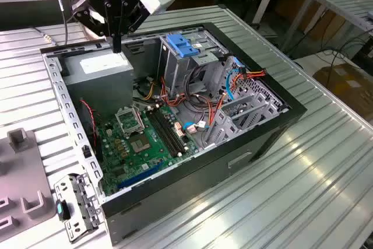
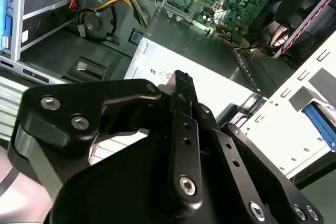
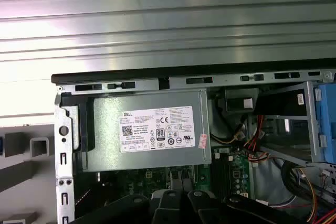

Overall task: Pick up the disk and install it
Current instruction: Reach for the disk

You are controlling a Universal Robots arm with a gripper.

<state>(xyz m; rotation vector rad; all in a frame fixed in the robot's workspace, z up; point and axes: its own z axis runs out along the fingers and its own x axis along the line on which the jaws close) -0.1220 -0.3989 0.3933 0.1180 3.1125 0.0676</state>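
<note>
- My end effector (image 1: 116,48) hangs with its fingers together, empty, over the power supply (image 1: 104,65).
- I reckon the disk (image 2: 321,123) (blue carrier edge) lies toward the exterior view's left, beyond the case wall (image 1: 57,94).

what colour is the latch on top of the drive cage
The latch is blue; it shows best in the exterior view.

Computer case (image 1: 175,188) on the worktop (image 1: 326,161). Inside, power-supply box (image 1: 105,71) at the exterior view's left, drive cage (image 1: 180,56) at its right, motherboard (image 1: 145,138) before both. Tool (image 1: 116,48) above the power-supply box.
</note>
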